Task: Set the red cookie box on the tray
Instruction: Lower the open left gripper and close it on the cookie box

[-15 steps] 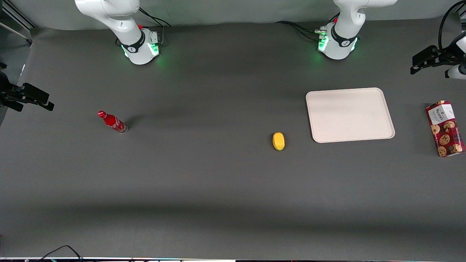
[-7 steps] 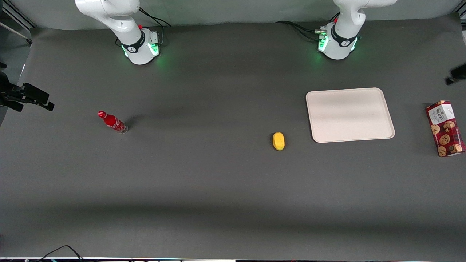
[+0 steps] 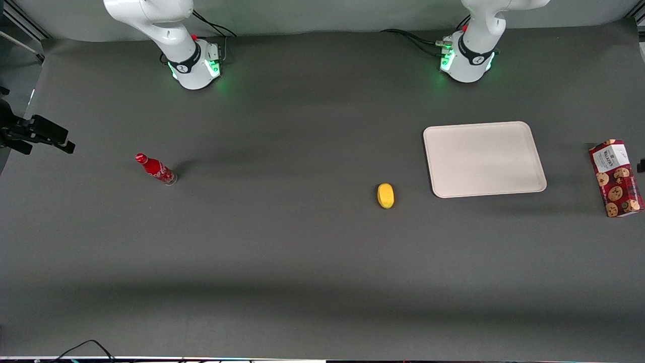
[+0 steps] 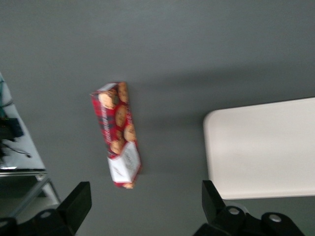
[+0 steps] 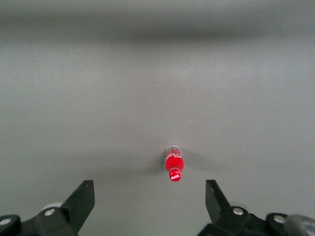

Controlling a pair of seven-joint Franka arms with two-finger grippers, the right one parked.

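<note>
The red cookie box lies flat on the dark table toward the working arm's end, its white label end farther from the front camera. It also shows in the left wrist view. The cream tray lies flat and empty beside it, toward the middle of the table, and shows in the left wrist view too. My left gripper hangs high above the table near the box's white label end. It is open and empty, with the fingers wide apart. It is almost wholly outside the front view.
A yellow oval object lies near the tray's corner, nearer the front camera. A small red bottle stands toward the parked arm's end. The table edge with cables and metal framing runs close to the box.
My left gripper has moved from above the table's end, farther from the front camera, to over the box, leaving the front view almost entirely. The box and tray have not moved.
</note>
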